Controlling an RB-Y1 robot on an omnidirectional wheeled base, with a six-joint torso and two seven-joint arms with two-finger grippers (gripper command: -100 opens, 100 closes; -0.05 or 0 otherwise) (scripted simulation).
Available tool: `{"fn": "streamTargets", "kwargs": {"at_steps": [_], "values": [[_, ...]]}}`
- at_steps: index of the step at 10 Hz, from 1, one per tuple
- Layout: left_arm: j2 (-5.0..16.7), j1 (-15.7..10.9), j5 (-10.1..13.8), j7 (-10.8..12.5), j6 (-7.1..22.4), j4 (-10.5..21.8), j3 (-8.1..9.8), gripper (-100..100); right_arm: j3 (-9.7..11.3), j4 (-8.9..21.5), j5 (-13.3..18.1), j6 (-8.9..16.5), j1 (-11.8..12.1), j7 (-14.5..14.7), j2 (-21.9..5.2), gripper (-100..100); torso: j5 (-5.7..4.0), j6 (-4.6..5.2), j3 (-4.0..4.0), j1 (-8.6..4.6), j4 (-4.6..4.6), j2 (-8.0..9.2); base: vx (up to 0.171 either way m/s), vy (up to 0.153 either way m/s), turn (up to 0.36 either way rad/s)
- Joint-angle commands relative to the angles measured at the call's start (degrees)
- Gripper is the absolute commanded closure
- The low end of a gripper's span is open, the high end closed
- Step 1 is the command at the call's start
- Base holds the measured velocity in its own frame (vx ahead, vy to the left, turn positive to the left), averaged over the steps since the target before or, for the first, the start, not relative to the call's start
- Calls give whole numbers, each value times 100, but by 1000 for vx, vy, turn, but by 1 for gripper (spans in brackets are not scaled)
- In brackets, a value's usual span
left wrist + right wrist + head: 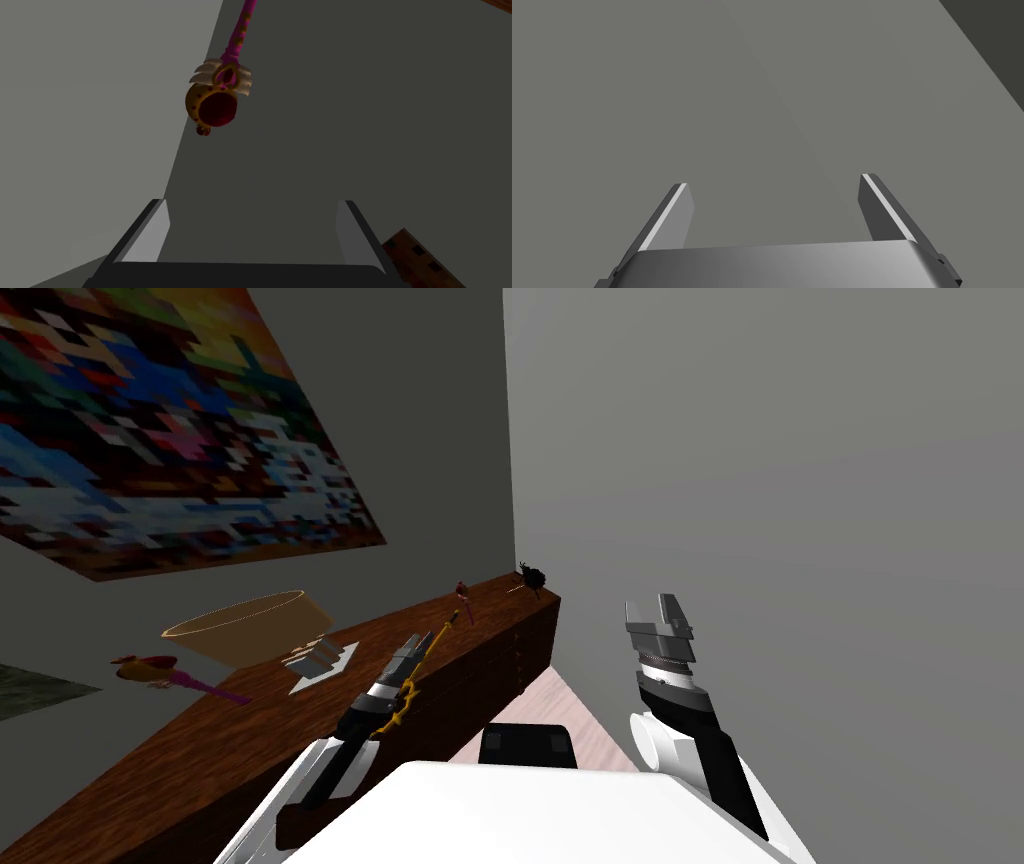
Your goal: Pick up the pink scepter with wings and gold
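Currently the left gripper (251,202) is wide open and holds nothing. One winged pink-and-gold scepter (218,97) sits ahead of it, apart, at upper centre of the frame. In the head view it is toward the far end of the desk (200,758), short of the end edge. A second pink-handled wand (165,671) and one tan bowl (245,623) sit at left. The right gripper (655,606) is open and empty, in free space off the desk.

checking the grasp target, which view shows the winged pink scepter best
Left wrist view: the scepter shows white wings, gold ring and pink handle clearly, beyond the open left fingers. Head view shows it tiny on the dresser. Right wrist view faces grey wall.
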Motion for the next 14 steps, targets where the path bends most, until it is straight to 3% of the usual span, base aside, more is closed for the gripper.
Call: {"fn": "streamTargets", "kwargs": {"at_steps": [1, 9, 14], "values": [[167, -116, -216, -43, 7, 264, 100, -100, 0, 0, 0, 0, 0, 0, 0, 0, 0, 0, 0, 0, 0, 0, -4, -9, -166], [713, -660, -1173, -256, 125, 930, 257, -100, 0, 0, 0, 0, 1, 0, 0, 0, -1, -3, -6, -4, -2, -10, 10, -14, -149], [1013, -1250, -1729, -345, 228, 1113, 215, -100, -1, 0, 0, 0, 2, 0, 0, 0, -2, -4, -16, -7, -6, -28, 57, -16, -98]]}}
